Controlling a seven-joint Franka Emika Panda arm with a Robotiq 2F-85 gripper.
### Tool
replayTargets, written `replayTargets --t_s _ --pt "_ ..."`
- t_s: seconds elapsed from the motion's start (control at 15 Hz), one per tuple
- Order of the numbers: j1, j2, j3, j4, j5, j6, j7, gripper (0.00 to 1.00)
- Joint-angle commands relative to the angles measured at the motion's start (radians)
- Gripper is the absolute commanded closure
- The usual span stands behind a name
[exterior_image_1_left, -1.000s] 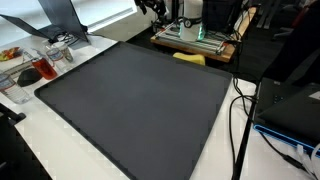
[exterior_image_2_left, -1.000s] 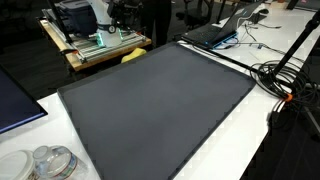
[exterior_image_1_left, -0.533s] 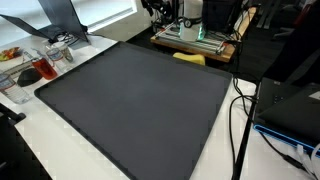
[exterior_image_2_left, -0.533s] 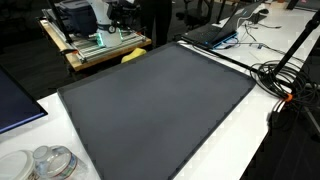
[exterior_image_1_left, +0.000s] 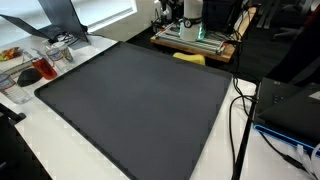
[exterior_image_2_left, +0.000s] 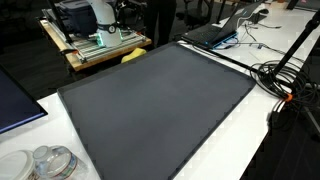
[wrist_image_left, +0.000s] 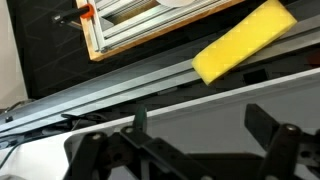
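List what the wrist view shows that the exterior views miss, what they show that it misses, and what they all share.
Wrist view only: the claw, its fingers spread open with nothing between them, and an orange bracket at a corner of the wooden frame. Exterior views only: the whole dark mat, the glass jars, a laptop and black cables on the white table. Shared: the yellow sponge lying beside that wooden frame.
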Motion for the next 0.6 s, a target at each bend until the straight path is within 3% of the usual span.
replayTargets --t_s 0.0,0.47,0.53 --pt "0.057 -0.106 0.079 -0.051 0.048 0.015 0.119 0.00" --pt "0.176 -0.067 0.235 0.036 0.060 -0.019 0.263 0.00" --pt "0.164 -0.081 0.202 0.006 0.049 -0.002 0.230 0.00"
